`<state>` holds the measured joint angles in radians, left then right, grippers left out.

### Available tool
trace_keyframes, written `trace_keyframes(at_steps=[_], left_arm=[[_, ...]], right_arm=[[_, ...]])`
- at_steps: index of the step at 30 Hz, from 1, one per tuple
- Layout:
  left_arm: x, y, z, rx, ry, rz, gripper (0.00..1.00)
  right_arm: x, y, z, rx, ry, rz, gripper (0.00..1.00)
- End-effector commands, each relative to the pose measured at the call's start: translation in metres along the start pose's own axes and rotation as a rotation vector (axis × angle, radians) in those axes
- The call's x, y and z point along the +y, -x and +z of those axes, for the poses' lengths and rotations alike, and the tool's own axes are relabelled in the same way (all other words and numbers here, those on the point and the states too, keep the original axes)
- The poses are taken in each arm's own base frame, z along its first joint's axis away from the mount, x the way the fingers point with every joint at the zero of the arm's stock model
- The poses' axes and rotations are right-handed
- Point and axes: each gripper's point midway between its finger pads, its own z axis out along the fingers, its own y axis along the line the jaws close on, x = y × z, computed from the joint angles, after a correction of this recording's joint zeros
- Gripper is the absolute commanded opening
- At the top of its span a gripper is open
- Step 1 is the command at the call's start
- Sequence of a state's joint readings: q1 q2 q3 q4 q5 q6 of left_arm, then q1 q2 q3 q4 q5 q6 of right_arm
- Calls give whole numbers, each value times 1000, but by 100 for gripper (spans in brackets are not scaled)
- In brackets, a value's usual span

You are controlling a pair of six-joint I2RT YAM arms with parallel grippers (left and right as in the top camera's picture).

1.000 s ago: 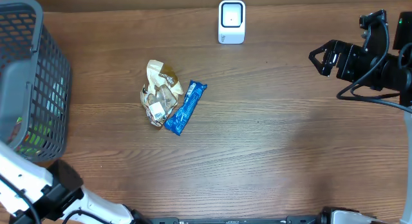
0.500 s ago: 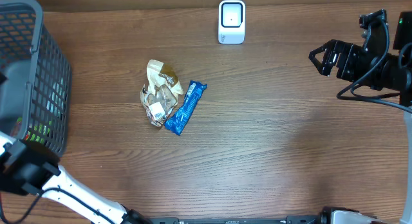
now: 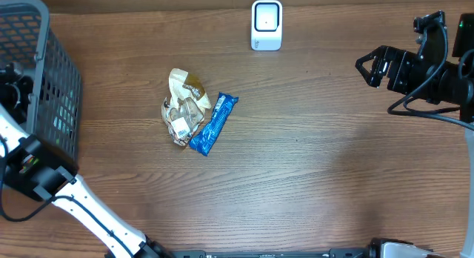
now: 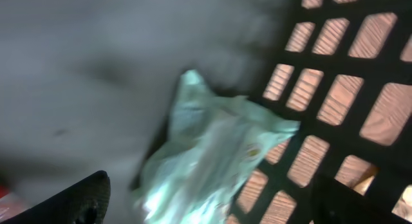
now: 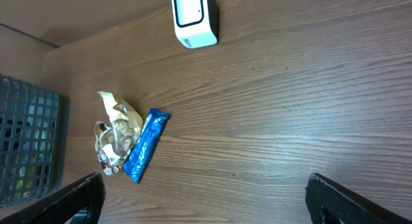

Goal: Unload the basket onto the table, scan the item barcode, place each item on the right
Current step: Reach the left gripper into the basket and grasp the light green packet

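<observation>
Hovering inside the basket (image 3: 52, 87), the left gripper (image 4: 212, 192) stands spread and empty, a pale packet (image 4: 212, 153) loose just below it. The tan wrapper (image 3: 183, 108) and blue bar (image 3: 213, 123), well beyond it, likely await scanning. The right gripper (image 3: 370, 67) gapes empty too.

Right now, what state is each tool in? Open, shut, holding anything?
Left tool: open, inside the basket over a pale wrapper, gripping nothing.
Right tool: open, empty.
</observation>
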<state>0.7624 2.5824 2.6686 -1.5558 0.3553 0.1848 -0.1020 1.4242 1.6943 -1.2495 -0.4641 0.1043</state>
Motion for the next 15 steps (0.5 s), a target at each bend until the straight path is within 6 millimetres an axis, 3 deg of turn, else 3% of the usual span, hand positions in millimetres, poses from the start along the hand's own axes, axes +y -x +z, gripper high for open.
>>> trace_keyframes(at_steps=[1,6,15], left_arm=[[-12,-7,25,62,-42,68,91],[-2,-19,43,128,-2,55,90],[4,-27,49,167,27,12,75]], right_arm=[[8,5,-8,-26,10,-21,100],[8,5,-8,-26,10,-21,100],[8,6,-8,-29,10,-22,100]])
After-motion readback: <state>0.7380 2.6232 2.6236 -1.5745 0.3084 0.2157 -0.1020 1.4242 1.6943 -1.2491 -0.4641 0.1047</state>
